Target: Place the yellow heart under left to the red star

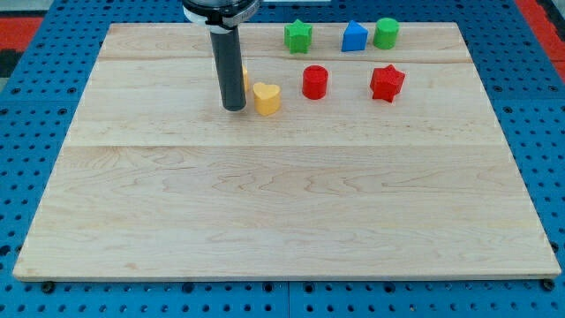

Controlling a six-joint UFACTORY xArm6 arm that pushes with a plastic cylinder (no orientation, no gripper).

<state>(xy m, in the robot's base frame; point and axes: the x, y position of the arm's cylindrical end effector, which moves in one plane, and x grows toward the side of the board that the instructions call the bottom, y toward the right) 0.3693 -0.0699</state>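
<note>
The yellow heart [267,97] lies on the wooden board in the upper middle of the view. My tip [234,108] stands just to its left, close to it or touching. A small bit of another yellow block [244,77] shows behind the rod. The red star [387,83] lies further to the view's right, with a red cylinder [315,82] between it and the heart.
Along the view's top edge of the board [282,212] lie a green star [298,36], a blue block [354,37] and a green cylinder [386,33]. A blue pegboard surrounds the board.
</note>
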